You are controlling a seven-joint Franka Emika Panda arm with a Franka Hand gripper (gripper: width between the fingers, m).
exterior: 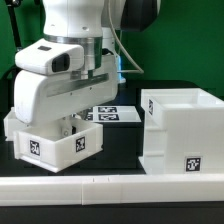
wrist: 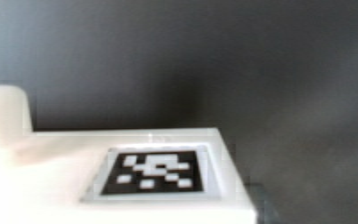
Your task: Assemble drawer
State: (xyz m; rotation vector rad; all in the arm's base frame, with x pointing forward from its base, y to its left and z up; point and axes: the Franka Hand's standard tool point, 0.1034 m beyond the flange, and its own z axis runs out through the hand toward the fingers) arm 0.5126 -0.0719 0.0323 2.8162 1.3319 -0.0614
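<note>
The drawer set lies in 3 places on the black counter. The big boxy housing stands upright at the exterior view's right with its open side up, and 1 black-and-white tag shows low on its front face. 1 small tray sits at the exterior view's left, well apart from the housing, with bare counter between them. It shows 2 tags, 1 on each of the 2 faces turned toward the camera. The arm's white hand hangs straight over this tray, and the gripper reaches down at the tray's upper rim. Below the hand's bulk, in the dark shadow under it, the fingers are nearly shut, clamped on the tray wall. Behind the tray and housing, the marker board lies flat on the counter. The long low white rail runs along the front edge. The wrist view is blurred. It shows a white plastic face bearing 1 square tag, a raised white lump at 1 end and dark counter beyond. No fingers appear there, and I cannot tell which piece that face belongs to.
</note>
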